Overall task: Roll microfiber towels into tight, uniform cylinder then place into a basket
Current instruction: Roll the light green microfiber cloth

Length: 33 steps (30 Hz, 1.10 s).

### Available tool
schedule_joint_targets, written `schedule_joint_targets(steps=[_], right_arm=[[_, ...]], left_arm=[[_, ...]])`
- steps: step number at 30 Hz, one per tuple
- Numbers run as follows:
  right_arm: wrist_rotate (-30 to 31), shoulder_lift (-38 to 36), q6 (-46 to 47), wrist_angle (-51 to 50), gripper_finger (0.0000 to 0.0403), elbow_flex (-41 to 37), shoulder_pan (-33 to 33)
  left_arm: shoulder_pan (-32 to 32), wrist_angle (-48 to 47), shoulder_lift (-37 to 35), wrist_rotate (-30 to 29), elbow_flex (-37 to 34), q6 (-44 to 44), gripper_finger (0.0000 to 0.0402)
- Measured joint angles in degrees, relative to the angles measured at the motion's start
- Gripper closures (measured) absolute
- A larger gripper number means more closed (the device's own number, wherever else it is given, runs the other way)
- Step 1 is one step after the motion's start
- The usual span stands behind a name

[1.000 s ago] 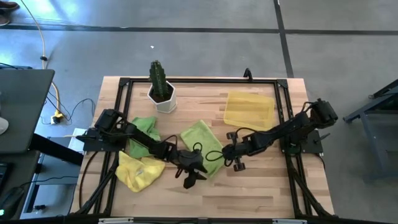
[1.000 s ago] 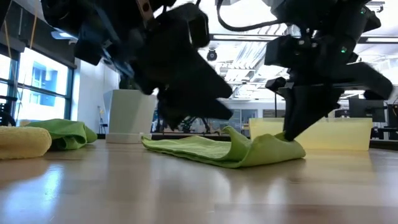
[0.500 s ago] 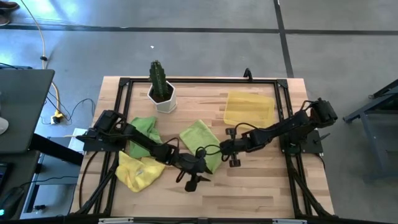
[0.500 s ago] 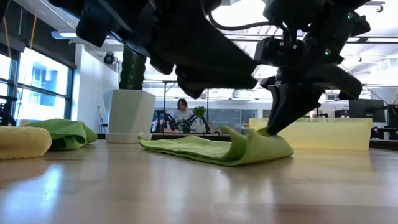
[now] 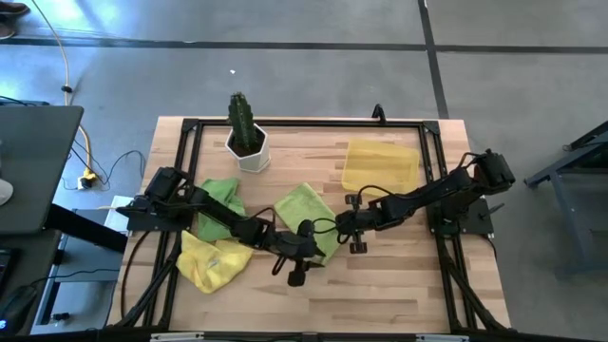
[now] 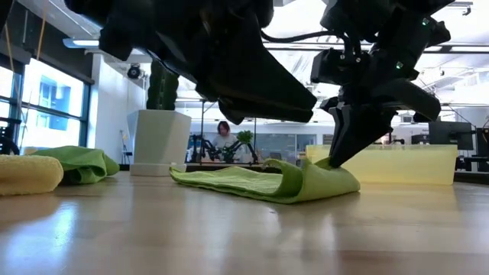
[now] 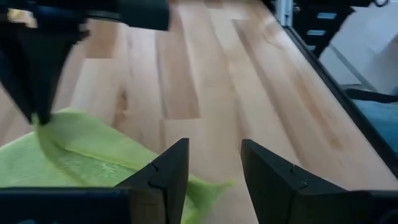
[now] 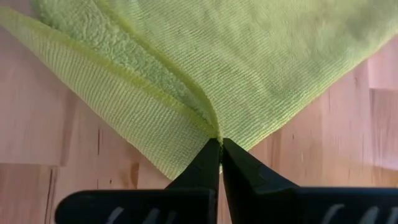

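Note:
A lime green towel (image 5: 304,217) lies spread on the middle of the table, its right edge turned over on itself (image 6: 317,179). My right gripper (image 5: 334,226) is shut on that turned-over edge; it also shows in the low view (image 6: 336,162). My left gripper (image 5: 300,264) is open and hangs just above the towel's near corner (image 7: 208,186); the low view shows it clear of the cloth. A second green towel (image 5: 224,196) and a yellow towel (image 5: 211,262) lie crumpled at the left. The yellow basket (image 5: 380,167) stands at the far right. My right gripper pinches a raised fold (image 8: 210,121) of the green towel between its two fingertips, at the towel's right edge. The fingers (image 6: 342,145) come from above, slanting in from the table's right. The fold stands a little above the table; the rest of the towel lies flat.
A white pot with a cactus (image 5: 247,141) stands at the far left of the table. A black frame (image 5: 190,128) runs round the wooden top. Bare wood lies along the near edge (image 5: 380,294).
My right gripper has moved only slightly toward the table's left, still holding the pinched fold. My left gripper has gone toward the table's right, over the towel's near corner, still open.

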Motion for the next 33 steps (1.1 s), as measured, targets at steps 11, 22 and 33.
schedule_joint_targets(steps=[11,22,33], right_arm=[[0.1,1.9,1.5,0.0,0.0402,0.0,-0.5],[0.5,1.9,3.0,-0.1,0.0402,0.0,-1.2],[0.5,1.8,3.0,-1.0,0.0402,0.0,-1.2]], left_arm=[[0.4,0.0,1.2,0.3,0.0,-2.3,0.0266],[0.7,3.6,7.9,0.2,3.3,-0.8,0.0266],[0.8,-8.0,8.6,-6.2,6.9,1.6,0.0278]])
